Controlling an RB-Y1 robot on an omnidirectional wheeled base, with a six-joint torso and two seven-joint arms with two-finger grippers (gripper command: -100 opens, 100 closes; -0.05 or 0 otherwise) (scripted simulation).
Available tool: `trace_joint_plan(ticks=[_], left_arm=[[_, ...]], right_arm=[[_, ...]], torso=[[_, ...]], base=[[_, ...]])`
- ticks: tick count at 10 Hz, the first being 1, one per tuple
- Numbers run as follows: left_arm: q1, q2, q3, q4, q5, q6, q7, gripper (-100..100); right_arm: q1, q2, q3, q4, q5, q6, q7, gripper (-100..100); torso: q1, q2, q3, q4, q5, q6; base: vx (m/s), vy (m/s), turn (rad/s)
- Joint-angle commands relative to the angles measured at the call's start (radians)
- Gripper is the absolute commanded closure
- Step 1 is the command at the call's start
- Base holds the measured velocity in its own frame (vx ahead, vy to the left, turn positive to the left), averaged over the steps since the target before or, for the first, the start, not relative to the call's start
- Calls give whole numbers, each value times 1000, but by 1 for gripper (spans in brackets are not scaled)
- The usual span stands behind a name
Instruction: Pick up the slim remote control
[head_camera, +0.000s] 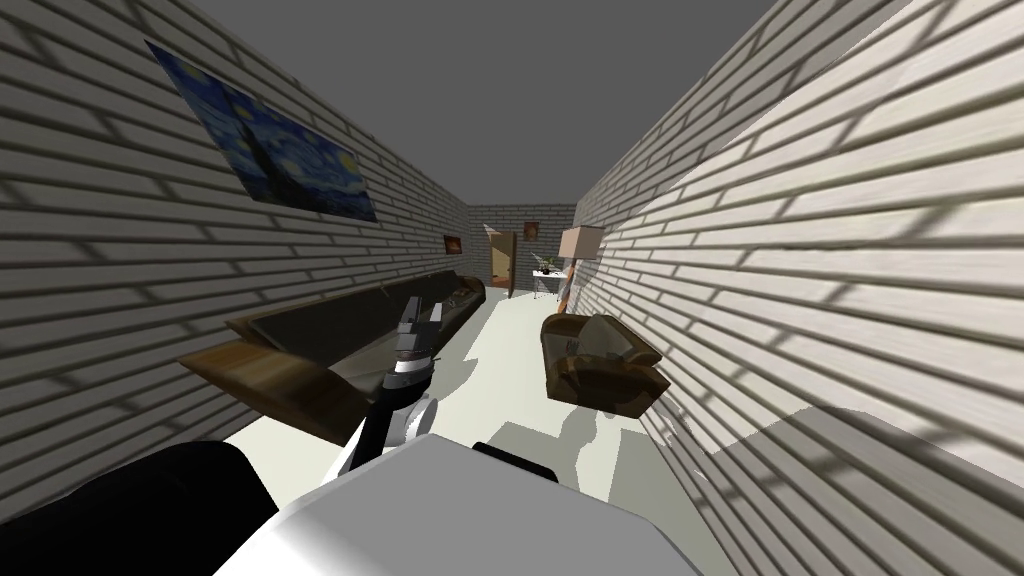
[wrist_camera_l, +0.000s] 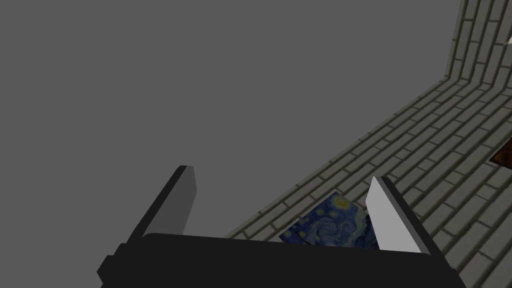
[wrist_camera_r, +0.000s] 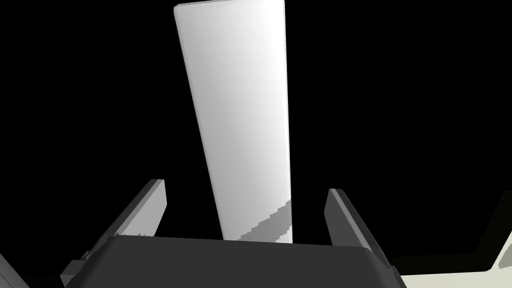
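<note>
My left gripper (head_camera: 422, 312) is raised in front of me, over the near part of a long dark sofa (head_camera: 330, 345) that runs along the left wall. In the left wrist view its fingers (wrist_camera_l: 280, 172) stand open and hold nothing. My right gripper (wrist_camera_r: 245, 186) is open too, with nothing gripped. Beyond its fingers a long white slab (wrist_camera_r: 240, 115) stands against black, and I cannot tell what it is. A few small things (head_camera: 461, 292) lie on the sofa's far end, too small to name.
A brown armchair (head_camera: 600, 362) stands against the right wall, and pale floor (head_camera: 500, 370) runs between it and the sofa. At the far end are a floor lamp (head_camera: 580, 243), a small white table (head_camera: 547, 272) and an open door (head_camera: 500, 262). A blue painting (head_camera: 265, 140) hangs above the sofa.
</note>
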Motion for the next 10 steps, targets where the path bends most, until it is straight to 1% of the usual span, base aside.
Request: trace_joint_plan(ticks=[1,2,3,4,5,6,7,9,10], left_arm=[[0,0,0,0,0,0,0,0],[0,0,0,0,0,0,0,0],[0,0,0,0,0,0,0,0],[0,0,0,0,0,0,0,0],[0,0,0,0,0,0,0,0],[0,0,0,0,0,0,0,0],[0,0,0,0,0,0,0,0],[0,0,0,0,0,0,0,0],[0,0,0,0,0,0,0,0]], right_arm=[[-7,19,11,29,8,-11,4,-100],[-14,19,5,39,5,-14,7,-100],[-16,21,6,45,5,-18,9,0],[-25,54,2,54,7,6,15,-100],[-25,54,2,39,7,6,15,-100],[-25,54,2,54,7,6,15,-100],[-35,87,-1,64,8,30,21,-100],[-35,87,-1,64,8,30,21,-100],[-38,90,-3,75,7,21,28,-100]], torso=[[0,0,0,0,0,0],[2,0,0,0,0,0],[3,1,1,0,1,0],[4,2,1,0,1,0],[2,3,2,1,1,0],[2,4,2,1,0,0],[4,3,2,1,1,0],[5,3,2,1,1,0],[5,3,2,1,1,0]], base=[[27,-34,43],[14,-14,10],[0,0,0],[-21,-43,57],[-28,-54,30],[-11,-15,4],[-14,0,47],[-8,0,27],[0,0,0]])
